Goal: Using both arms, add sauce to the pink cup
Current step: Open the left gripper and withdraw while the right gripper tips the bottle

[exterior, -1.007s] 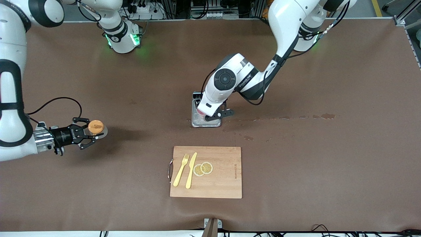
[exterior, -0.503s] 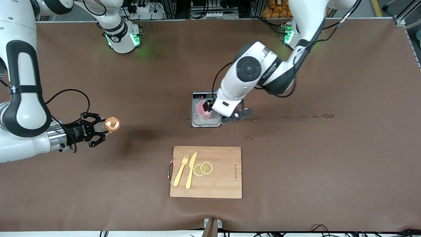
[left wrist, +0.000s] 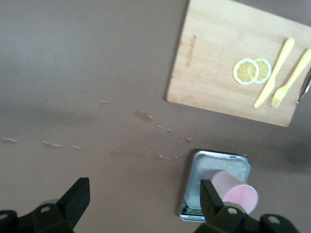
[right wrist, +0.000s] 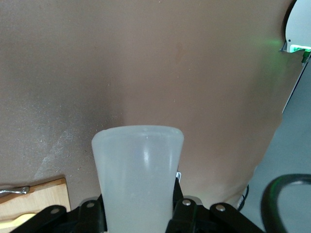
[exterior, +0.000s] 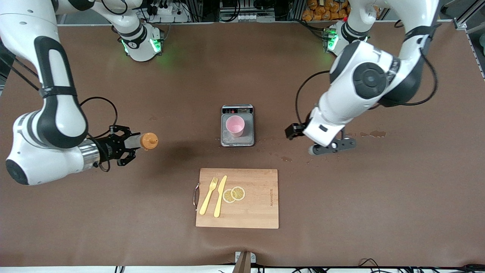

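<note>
The pink cup (exterior: 235,126) stands upright on the steel scale (exterior: 237,141) at mid table, and it also shows in the left wrist view (left wrist: 234,189). My right gripper (exterior: 127,145) is shut on the sauce bottle (exterior: 135,140) and holds it tilted above the table toward the right arm's end. Its orange cap (exterior: 149,141) and nozzle point toward the cup. The right wrist view shows the whitish bottle body (right wrist: 138,170) between the fingers (right wrist: 184,209). My left gripper (exterior: 331,148) is open and empty over bare table, beside the scale toward the left arm's end (left wrist: 144,199).
A wooden cutting board (exterior: 257,212) lies nearer to the front camera than the scale. It carries a yellow fork (exterior: 208,196), a yellow knife (exterior: 220,196) and two lemon slices (exterior: 234,194). Wet spots (exterior: 373,133) mark the table under the left arm.
My left gripper has let go of the cup and swung away toward the left arm's end. My right gripper has carried the bottle closer to the scale and tipped it partway.
</note>
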{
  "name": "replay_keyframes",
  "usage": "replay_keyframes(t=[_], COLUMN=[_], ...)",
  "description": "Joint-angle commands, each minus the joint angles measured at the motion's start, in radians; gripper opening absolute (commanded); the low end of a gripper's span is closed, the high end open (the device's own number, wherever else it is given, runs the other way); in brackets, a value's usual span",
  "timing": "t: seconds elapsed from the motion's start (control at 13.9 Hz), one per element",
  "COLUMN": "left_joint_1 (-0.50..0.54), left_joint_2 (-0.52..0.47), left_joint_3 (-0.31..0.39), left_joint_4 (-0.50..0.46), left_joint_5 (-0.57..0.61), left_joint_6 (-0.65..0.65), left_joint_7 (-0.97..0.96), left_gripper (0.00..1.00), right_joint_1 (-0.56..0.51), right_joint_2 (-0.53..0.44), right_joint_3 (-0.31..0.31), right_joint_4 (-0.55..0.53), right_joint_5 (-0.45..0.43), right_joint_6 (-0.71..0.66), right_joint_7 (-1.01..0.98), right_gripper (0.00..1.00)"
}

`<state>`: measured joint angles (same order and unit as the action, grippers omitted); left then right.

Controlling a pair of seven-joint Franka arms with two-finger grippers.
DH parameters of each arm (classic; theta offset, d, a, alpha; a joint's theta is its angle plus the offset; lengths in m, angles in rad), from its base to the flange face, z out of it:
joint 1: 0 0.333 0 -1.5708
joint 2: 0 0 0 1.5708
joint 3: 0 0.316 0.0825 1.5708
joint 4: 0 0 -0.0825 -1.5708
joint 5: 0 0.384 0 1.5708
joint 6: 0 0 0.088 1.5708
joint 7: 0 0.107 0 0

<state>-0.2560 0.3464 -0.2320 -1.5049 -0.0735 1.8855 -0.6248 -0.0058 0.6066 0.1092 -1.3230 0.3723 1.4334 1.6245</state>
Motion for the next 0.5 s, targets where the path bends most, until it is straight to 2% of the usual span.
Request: replay_keyframes(t=[0.0, 0.43], left_joint_1=[0.072, 0.208], left_joint_2=[-0.061, -0.176], left_joint_3=[-0.012, -0.007], left_joint_4=[-0.028, -0.072], left_joint_5=[0.021, 0.021], left_joint_6=[-0.017, -0.057], left_joint_7=[0.103, 0.37], left_gripper=[1.0, 1.0], right_joint_1=[0.068, 0.222], right_joint_2=[-0.022, -0.016], right_joint_3=[-0.006, -0.008], right_joint_4=[0.028, 0.028], right_joint_5=[-0.055, -0.194], right_joint_6=[-0.016, -0.011], right_joint_7=[0.092, 0.284], right_gripper=[0.29, 0.29])
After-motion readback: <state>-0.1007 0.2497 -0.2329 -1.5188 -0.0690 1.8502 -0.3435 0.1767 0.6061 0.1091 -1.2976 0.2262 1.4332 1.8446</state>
